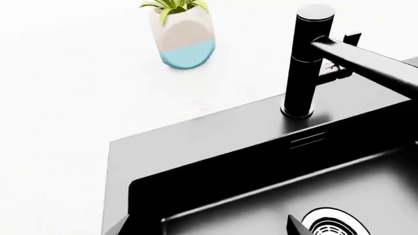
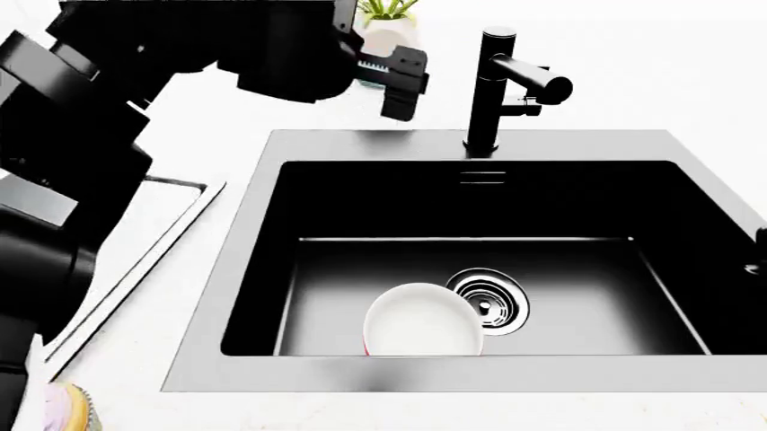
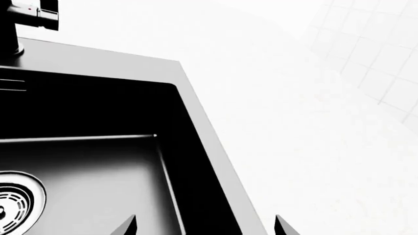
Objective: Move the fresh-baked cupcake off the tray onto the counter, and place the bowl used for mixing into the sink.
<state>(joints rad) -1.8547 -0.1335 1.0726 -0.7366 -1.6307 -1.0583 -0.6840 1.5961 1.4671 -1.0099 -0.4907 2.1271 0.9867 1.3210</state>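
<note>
Jaws apart; white-insided bowl [image 2: 422, 321] in sink [image 2: 359, 269]

White tiled wall [image 3: 385, 58] behind; potted plant vase [image 1: 186, 36]; bright even light.

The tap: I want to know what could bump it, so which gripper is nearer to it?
Left. The left gripper hangs just beside the tap, above the sink's back rim. The right gripper is over the sink's far right edge.

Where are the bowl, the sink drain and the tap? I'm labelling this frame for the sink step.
bowl [image 2: 422, 321]: head view, on its white inside.
drain [image 2: 490, 301]: head view, on the metal ring.
tap [image 2: 491, 90]: head view, on its upright black column.
</note>
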